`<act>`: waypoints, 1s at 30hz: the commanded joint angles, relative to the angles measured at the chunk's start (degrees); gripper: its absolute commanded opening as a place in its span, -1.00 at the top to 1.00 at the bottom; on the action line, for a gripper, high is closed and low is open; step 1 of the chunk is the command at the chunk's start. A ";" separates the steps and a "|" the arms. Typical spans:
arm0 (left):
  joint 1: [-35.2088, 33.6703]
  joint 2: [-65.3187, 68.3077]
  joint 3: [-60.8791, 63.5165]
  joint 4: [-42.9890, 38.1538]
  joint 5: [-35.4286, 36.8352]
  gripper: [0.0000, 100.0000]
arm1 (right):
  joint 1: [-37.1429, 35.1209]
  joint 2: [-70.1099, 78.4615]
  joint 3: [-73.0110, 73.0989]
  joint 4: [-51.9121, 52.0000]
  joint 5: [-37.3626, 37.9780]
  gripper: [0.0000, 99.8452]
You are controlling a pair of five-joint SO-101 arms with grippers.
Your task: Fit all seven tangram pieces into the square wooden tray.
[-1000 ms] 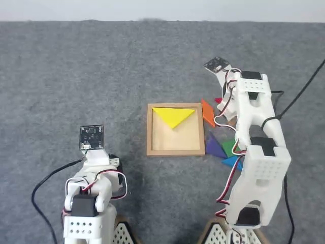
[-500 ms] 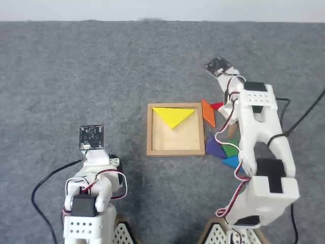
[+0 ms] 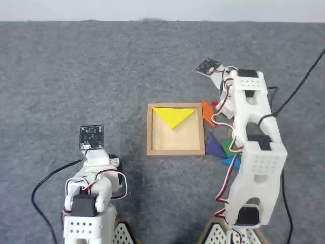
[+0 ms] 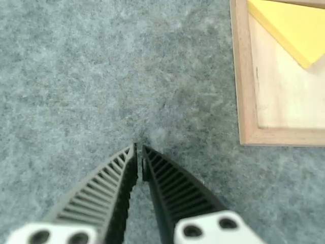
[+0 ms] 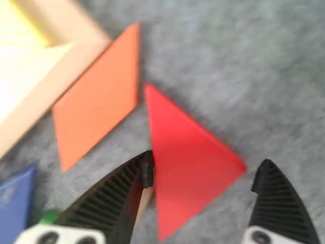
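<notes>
Right gripper (image 5: 205,168): returns above the red triangle (image 5: 188,157), jaws wide astride it (a grasp looks imminent); left gripper (image 4: 138,150) parked, jaws pressed together.

The right gripper (image 5: 205,168) stands with its jaws spread astride the red triangle (image 5: 190,162). Bare grey mat (image 5: 244,61) lies open ahead of it and outside one finger. The orange parallelogram (image 5: 96,114) crowds the other finger, with the wooden tray (image 5: 76,28) wall just beyond. The left gripper (image 4: 138,150), jaws together, has bare mat around it, and the tray wall lies ahead to one side.
</notes>
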 commanded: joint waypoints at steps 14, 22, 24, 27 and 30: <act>-0.35 -1.14 -0.75 0.26 -0.88 0.97 | 2.86 7.69 -10.29 4.35 0.53 0.33; -0.35 -1.14 -0.75 0.26 -0.88 0.97 | 5.05 7.96 -11.16 4.53 -2.81 0.32; -0.35 -1.14 -0.75 0.26 -0.88 0.97 | 5.23 8.04 -11.16 4.62 -2.81 0.32; -0.35 -1.14 -0.75 0.26 -0.88 0.97 | 5.05 8.13 -11.16 4.62 -2.81 0.33; -0.35 -1.14 -0.75 0.26 -0.88 0.97 | 4.97 8.13 -11.16 5.58 -2.46 0.41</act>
